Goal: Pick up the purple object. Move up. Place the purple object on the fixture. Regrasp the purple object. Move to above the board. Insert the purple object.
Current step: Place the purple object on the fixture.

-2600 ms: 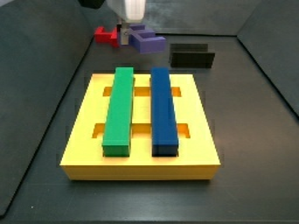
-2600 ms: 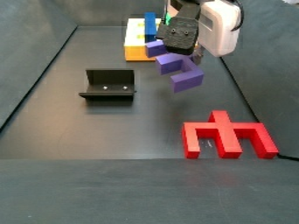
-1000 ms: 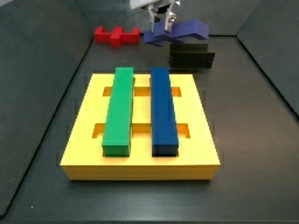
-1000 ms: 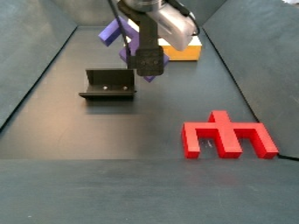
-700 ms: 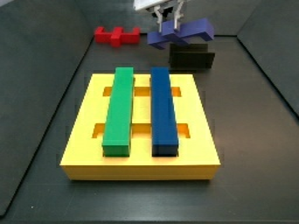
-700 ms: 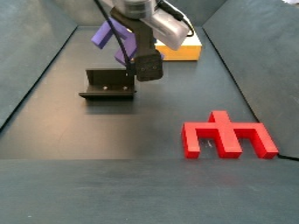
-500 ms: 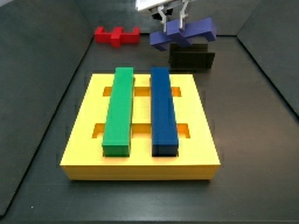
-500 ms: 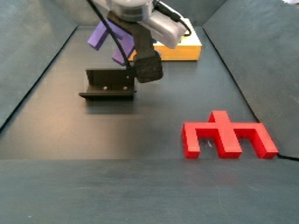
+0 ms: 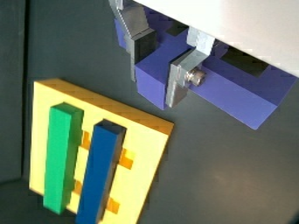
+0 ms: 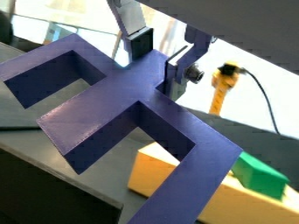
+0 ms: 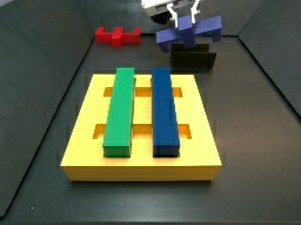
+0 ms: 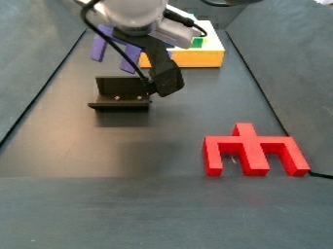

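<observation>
My gripper (image 9: 160, 54) is shut on the purple object (image 9: 228, 87), its silver fingers (image 10: 176, 77) clamping the block's middle prong in both wrist views. In a side view the purple object (image 11: 192, 33) hangs tilted in the air just above the black fixture (image 11: 194, 58), apart from it. From the opposite side, the arm's hand covers most of the purple object (image 12: 99, 44), which sits above and behind the fixture (image 12: 121, 94). The yellow board (image 11: 83, 132) lies nearer the front, carrying a green bar (image 11: 120, 107) and a blue bar (image 11: 165, 110).
A red block (image 12: 254, 151) of similar shape lies on the dark floor, away from the fixture. The board (image 12: 196, 60) is at the far end in that view. Dark walls close in the floor on both sides.
The gripper has carried the purple object away from the red block's side and across to a spot over the fixture, turning it on the way. Its grip has stayed shut.
</observation>
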